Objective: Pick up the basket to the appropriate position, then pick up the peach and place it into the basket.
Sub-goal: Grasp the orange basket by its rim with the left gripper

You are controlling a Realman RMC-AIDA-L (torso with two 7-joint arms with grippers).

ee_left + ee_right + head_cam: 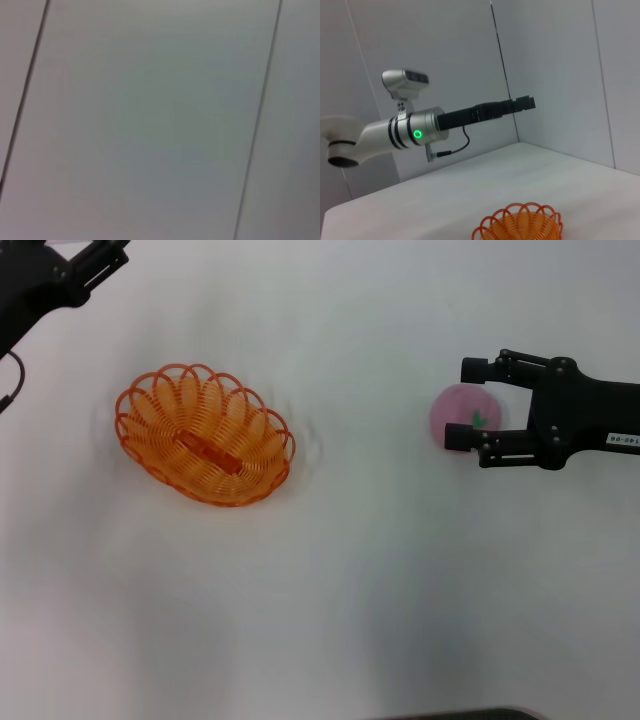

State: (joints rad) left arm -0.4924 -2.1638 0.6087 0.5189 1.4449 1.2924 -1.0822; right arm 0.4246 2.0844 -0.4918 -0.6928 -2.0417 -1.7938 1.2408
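Basket: I see the basket point(204, 434) sitting on the white desk point(360, 600), empty, its long axis slanted. The right wrist view catches only its looped rim point(520, 222).

Peach: the peach point(462, 412) rests on the desk, well apart from the basket, on the basket's right. Its green leaf mark faces up.

Right gripper: my right gripper point(468, 403) hovers well above the peach, arm reaching in from the side away from the basket. The fingers are spread wide; seen from above, one finger point(487, 368) lies past the far side of the peach, the other point(470, 438) at its near side. The near tip overlaps the peach's edge in the head view; it does not touch. The peach is not gripped.

Left gripper: my left gripper point(108, 262) is up beyond the basket, toward the far left of it, raised off the desk and well apart from the basket. In the right wrist view it point(522, 104) shows as a dark bar with the arm's green light behind it; I cannot tell whether its fingers are open or closed.

Left wrist view: only pale wall panels with thin dark seams.

Between basket and peach: bare desk, nothing standing in the way.
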